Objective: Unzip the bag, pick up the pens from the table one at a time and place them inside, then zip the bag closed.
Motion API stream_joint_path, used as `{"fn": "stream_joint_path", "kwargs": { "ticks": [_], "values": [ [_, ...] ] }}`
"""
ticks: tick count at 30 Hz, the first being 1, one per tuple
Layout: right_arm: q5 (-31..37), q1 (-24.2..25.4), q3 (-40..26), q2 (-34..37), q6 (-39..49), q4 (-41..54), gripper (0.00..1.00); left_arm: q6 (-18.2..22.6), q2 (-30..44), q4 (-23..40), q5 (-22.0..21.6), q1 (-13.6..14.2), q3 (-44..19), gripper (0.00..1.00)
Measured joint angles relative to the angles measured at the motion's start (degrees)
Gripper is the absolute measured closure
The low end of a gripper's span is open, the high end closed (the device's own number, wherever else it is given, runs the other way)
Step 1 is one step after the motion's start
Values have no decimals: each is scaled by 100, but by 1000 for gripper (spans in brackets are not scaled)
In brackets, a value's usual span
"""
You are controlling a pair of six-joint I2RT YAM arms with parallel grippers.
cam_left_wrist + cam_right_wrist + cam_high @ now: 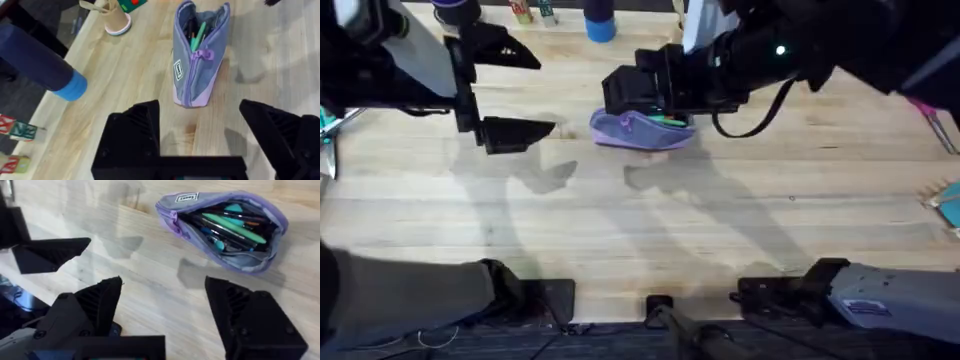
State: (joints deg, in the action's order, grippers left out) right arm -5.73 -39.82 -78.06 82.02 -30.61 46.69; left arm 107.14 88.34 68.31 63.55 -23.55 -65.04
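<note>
Both hands hover spread — bag (638,130) unzipped.

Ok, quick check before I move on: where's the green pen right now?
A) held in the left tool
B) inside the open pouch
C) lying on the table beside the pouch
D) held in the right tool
B: the green pen lies inside the unzipped pouch among other pens, and both the left tool and the right tool are open and hold nothing.
</note>
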Motion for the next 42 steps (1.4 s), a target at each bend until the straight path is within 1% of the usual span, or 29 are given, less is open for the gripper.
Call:
{"fn": "stream_joint_path", "kwargs": {
  "ticks": [4, 8, 12, 14, 18, 22, 25, 32, 42],
  "values": [
    [200, -120, 0, 0, -251, 1, 4, 241, 389, 2, 180, 0, 0, 7],
    [307, -221, 0, 15, -424, -7, 5, 344, 730, 23, 376, 0, 0, 7],
    [334, -367, 0, 235, -661, -41, 5, 382, 1006, 110, 485, 35, 0, 7],
    [337, -440, 0, 419, -757, -110, 5, 391, 1112, 204, 516, 100, 0, 7],
    [338, -581, 0, 747, -881, -354, 5, 394, 1262, 345, 548, 332, 0, 8],
    [338, -648, 0, 899, -1000, -492, 5, 454, 1330, 393, 500, 569, 0, 8],
    [340, -650, 0, 925, -1086, -515, 5, 545, 1331, 406, 431, 681, 0, 6],
    [616, -655, 0, 925, -1171, -580, 5, 731, 1329, 402, 408, 697, 0, 8],
    [903, -689, 0, 1112, -1269, -609, 5, 780, 1331, 402, 393, 697, 0, 8]
  ]
}}
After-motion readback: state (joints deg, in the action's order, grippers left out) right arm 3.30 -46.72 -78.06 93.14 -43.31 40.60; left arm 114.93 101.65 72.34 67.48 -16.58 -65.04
